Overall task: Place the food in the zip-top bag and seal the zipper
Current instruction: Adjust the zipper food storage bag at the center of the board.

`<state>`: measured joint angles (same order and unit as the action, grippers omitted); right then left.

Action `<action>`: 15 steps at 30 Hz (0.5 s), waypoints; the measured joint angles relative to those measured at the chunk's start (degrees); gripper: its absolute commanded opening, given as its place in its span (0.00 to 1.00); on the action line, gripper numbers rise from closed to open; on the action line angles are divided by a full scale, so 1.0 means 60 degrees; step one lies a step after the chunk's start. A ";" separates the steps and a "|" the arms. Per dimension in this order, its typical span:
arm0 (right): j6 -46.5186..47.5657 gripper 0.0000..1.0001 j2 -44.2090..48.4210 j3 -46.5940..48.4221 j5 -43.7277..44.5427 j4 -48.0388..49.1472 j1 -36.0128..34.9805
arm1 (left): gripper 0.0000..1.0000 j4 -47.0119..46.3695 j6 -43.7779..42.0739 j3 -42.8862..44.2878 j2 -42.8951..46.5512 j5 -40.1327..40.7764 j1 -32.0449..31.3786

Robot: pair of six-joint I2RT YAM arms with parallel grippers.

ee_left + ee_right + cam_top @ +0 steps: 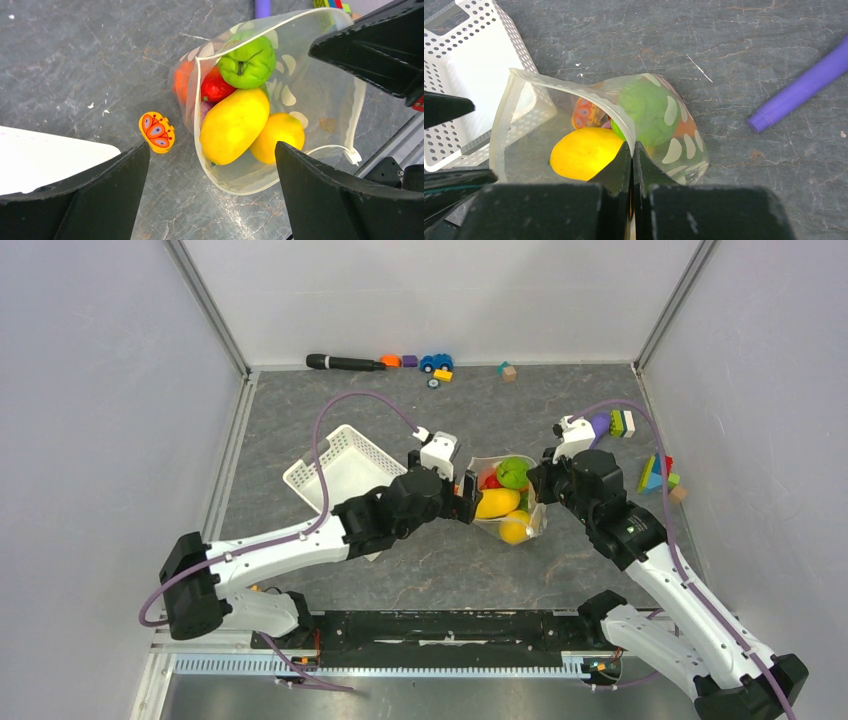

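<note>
Close under its wrist camera, the left hand (211,148) stands wide apart and holds nothing, one black finger on each side of the zip-top bag (320,100). To its left a white basket (340,465) lies on the counter (400,580), partly under the left arm, and a small orange butterfly piece (156,131) lies just beside the bag. The bag rests on the counter between the two hands with its mouth gaping, the zipper (574,90) unsealed along the rim. Inside it a yellow mango (232,125) lies against an orange (278,136), with a green pepper (247,62) and a red chili (216,87) beyond them. The right hand (632,150) is pressed together, clamped on the bag's rim. Farther right lie a purple brush handle (799,90) and some toy blocks (655,475). The counter is dark grey and marbled, enclosed by pale walls (100,390).
</note>
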<state>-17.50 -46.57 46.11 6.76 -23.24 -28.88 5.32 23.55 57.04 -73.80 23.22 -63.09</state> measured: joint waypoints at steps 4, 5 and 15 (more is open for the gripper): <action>0.0000 0.00 0.0000 0.0004 -0.0004 0.0000 0.0000 | 0.62 0.0233 0.0477 0.0080 -0.0576 0.0331 0.0000; 0.0000 0.00 0.0000 0.0000 -0.0004 0.0000 0.0000 | 0.54 0.0313 0.0561 0.0138 -0.0736 0.0390 0.0000; 0.0178 0.00 0.0051 -0.0011 -0.0040 -0.0069 0.0000 | 0.02 0.1031 0.0914 0.1490 -0.2142 0.0659 0.0007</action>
<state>-16.43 -46.26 46.04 6.52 -23.66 -28.88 11.51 29.04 65.98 -86.65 27.18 -63.05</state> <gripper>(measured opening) 0.010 0.033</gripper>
